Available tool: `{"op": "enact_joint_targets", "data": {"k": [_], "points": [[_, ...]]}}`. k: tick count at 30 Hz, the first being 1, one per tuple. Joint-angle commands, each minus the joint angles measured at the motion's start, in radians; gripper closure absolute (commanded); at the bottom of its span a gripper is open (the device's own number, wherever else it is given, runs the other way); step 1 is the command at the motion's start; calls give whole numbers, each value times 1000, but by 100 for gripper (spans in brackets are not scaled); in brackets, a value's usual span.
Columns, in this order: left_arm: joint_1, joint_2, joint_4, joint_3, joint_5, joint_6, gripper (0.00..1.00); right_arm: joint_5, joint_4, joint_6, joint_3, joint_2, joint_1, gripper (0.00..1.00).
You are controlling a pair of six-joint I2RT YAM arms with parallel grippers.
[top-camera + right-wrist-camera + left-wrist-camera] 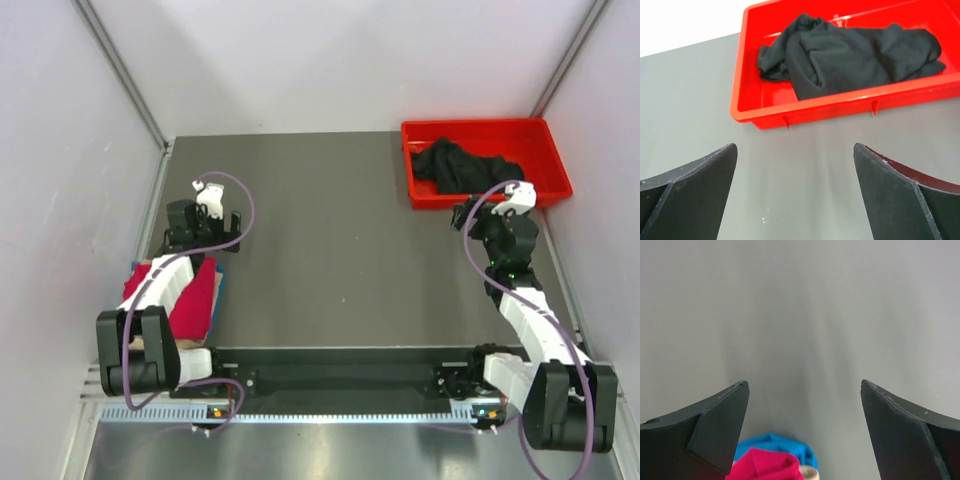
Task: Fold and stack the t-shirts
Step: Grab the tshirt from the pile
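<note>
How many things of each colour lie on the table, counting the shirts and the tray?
Black t-shirt: 1
Red t-shirt: 1
Blue t-shirt: 1
Cream cloth edge, kind unclear: 1
Red tray: 1
Total: 5

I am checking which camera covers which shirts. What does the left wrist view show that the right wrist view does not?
Only the left wrist view: the crimson t-shirt, with the blue t-shirt edge showing past it. Only the right wrist view: the red tray holding the crumpled black t-shirt. Both: the grey table, and an open, empty gripper, the left gripper in one and the right gripper in the other.
</note>
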Motion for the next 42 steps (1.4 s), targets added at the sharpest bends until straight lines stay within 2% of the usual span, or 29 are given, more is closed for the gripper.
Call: {"op": "enact_joint_targets", "data": {"k": [1,4,5,7,11,14,15,17,21,23,24,26,27,29,30,32,33,37,42], "points": [[8,12,-141,92,-15,-26,2,-26,52,-18,38,-21,-4,0],[20,34,-252,186,67,-2,1,-26,58,-41,100,23,-5,0],[26,41,-278,227,159,27,1,-28,51,-50,165,75,-5,0],[24,81,-355,276,221,122,1,-28,-30,-81,265,147,-7,0],[15,184,-614,471,230,171,2,35,-191,-110,546,371,-8,0],[12,200,-627,476,180,179,1,129,-300,-134,759,571,-10,0],[14,192,-616,470,163,182,2,158,-335,-150,878,682,-10,0],[11,189,-613,458,124,194,2,179,-464,-156,1009,799,-10,0],[9,186,-618,447,107,201,2,101,-673,-177,1398,1127,-8,0],[8,187,-619,444,116,210,2,101,-783,-174,1512,1220,-7,2],[9,187,-621,444,120,210,2,109,-807,-168,1584,1279,-7,6],[8,192,-622,445,121,213,2,109,-824,-159,1595,1301,-7,14],[9,193,-625,448,120,211,2,100,-804,-157,1583,1297,-7,28],[6,195,-625,450,123,214,1,97,-778,-156,1551,1278,-7,46],[6,195,-625,451,129,216,2,101,-767,-154,1525,1257,-7,62],[6,198,-625,453,135,218,2,101,-759,-154,1513,1240,-7,80],[8,198,-627,453,140,218,2,103,-762,-157,1513,1219,-7,100],[6,196,-634,454,135,219,2,106,-761,-157,1490,1116,-2,100],[9,169,-641,453,150,227,1,45,-762,-176,1454,880,45,100]]}}
